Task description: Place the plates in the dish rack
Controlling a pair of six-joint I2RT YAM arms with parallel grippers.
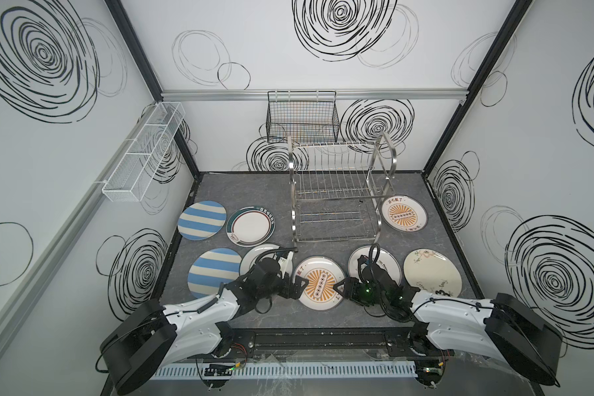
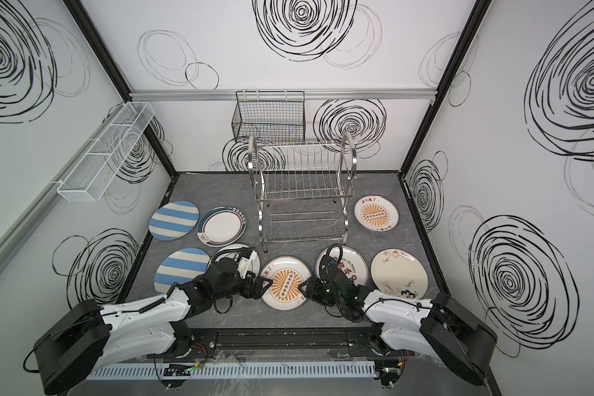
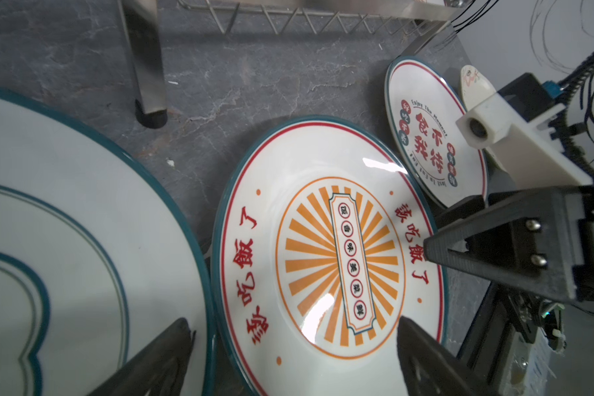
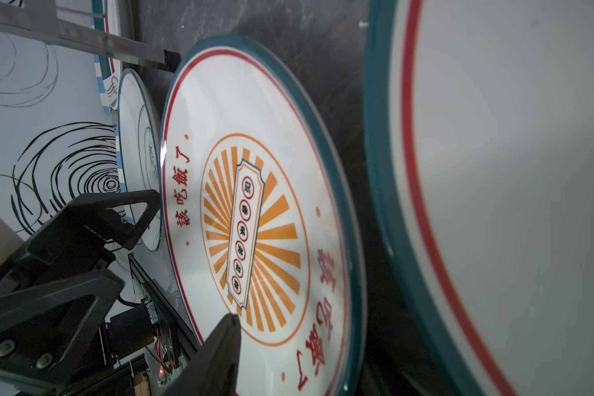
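Steel dish rack (image 1: 336, 192) holds nothing yet; eight plates (image 1: 202, 220) lie on the table (image 1: 240, 192) around it. In front of it, the left gripper (image 1: 299, 288) is spread at the sunburst plate (image 1: 319, 286). The right gripper (image 1: 338, 289) meets the opposite rim, grip unclear.

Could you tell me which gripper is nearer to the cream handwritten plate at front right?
Right. The right gripper is at the front sunburst plate's right rim, nearer the cream plate; the left gripper is at the opposite, left rim.
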